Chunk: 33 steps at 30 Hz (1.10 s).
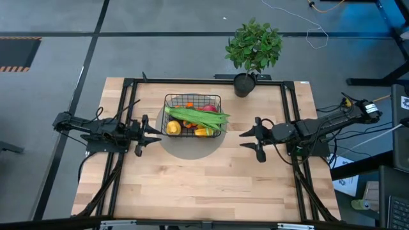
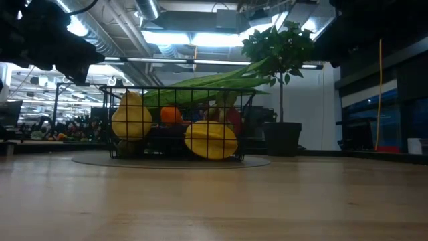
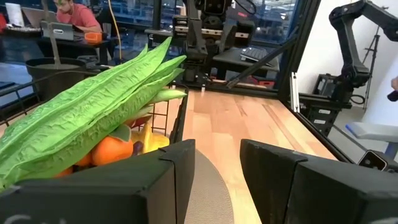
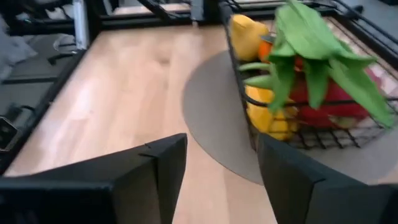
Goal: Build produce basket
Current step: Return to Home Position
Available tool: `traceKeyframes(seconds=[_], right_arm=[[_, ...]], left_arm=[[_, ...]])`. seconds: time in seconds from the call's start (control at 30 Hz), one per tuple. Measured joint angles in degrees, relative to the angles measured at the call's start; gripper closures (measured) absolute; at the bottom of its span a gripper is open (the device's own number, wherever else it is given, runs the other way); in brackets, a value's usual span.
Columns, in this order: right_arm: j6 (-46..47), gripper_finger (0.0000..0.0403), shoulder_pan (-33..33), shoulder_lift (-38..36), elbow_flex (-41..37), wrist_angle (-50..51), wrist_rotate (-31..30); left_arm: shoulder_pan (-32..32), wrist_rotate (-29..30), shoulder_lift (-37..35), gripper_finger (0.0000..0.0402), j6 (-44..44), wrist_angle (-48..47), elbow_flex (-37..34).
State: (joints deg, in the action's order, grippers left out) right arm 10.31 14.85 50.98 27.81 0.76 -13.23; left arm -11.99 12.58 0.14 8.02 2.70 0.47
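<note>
Left gripper (image 1: 149, 135) and right gripper (image 1: 248, 139) both partly open and empty, flanking the basket (image 1: 192, 96).
From my seat I see the basket standing on a grey round mat (image 1: 192, 152) toward the back of the table (image 1: 192, 191), full of produce (image 2: 210, 139), with long green leaves (image 1: 195, 115) laid across its top; each gripper hovers near the mat's edge, not touching the wire.

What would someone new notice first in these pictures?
The black wire basket on the round grey mat, packed with yellow, orange and red produce, long green leaves lying across its top. Open and empty, the left gripper and right gripper flank it; a potted plant stands at the rear of the table.
</note>
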Motion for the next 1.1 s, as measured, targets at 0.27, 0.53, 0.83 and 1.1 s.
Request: traceKeyframes(seconds=[0.27, 0.53, 0.83, 1.1], right_arm=[[-1.58, 0.0219, -0.07, -6.09, -1.68, 4.44, -1.76], [-4.48, 0.0219, -0.07, -21.29, -17.70, -8.06, 1.15], [-7.38, 0.0219, -0.11, -37.97, -22.58, -3.27, 3.33], [-10.84, 0.0219, -0.13, -45.99, -23.33, 0.30, 8.39]], left_arm=[[0.00, 0.00, 0.00, 0.0282, -0.01, -0.04, 0.00], [0.00, -0.01, 0.00, 0.0282, -0.01, -0.07, 0.00], [0.00, 0.00, 0.00, 0.0282, -0.01, -0.07, 0.00], [0.00, 0.00, 0.00, 0.0282, -0.03, -0.07, 0.00]])
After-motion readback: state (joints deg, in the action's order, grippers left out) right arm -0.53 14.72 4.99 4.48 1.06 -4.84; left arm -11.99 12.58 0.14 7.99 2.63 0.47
